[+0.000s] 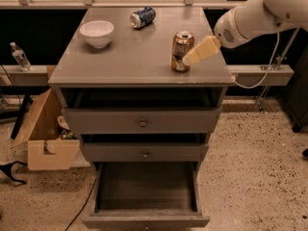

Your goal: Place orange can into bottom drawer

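The orange can point(181, 49) stands upright on the grey cabinet top point(130, 57), toward its right side. My gripper point(192, 57) reaches in from the right on a white arm, its cream fingers point(203, 49) right beside the can's right side. The bottom drawer point(147, 192) is pulled open at the foot of the cabinet and holds nothing that I can see.
A white bowl point(96, 33) sits at the back left of the top. A blue-and-white can point(143, 17) lies on its side at the back. Two shallower drawers with brass knobs point(143, 123) are slightly open. A cardboard box point(45, 138) stands on the floor at the left, and a water bottle point(19, 57) on a ledge.
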`<state>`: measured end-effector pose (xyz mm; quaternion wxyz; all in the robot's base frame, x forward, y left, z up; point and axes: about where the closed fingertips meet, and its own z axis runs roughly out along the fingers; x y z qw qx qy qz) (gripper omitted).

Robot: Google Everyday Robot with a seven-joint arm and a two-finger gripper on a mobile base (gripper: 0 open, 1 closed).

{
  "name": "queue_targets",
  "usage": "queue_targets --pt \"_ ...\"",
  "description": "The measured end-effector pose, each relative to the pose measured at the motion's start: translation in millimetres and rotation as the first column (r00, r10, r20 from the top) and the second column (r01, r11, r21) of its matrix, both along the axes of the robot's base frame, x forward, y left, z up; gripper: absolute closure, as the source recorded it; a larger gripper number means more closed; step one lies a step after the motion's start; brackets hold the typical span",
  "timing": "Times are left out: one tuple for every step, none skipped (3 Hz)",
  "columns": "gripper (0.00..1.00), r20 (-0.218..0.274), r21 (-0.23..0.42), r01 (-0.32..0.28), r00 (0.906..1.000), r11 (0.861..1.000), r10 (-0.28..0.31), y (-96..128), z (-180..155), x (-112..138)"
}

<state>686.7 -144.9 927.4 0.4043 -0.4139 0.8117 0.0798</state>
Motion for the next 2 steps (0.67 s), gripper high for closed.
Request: queue_targets --pt "0.0 0.046 0.088 0.003 0.9989 0.996 -0.007 26 -5 32" --pt "0.0 0.072 0.137 -0.007 0.9974 0.991 -0.003 43 -5 46"
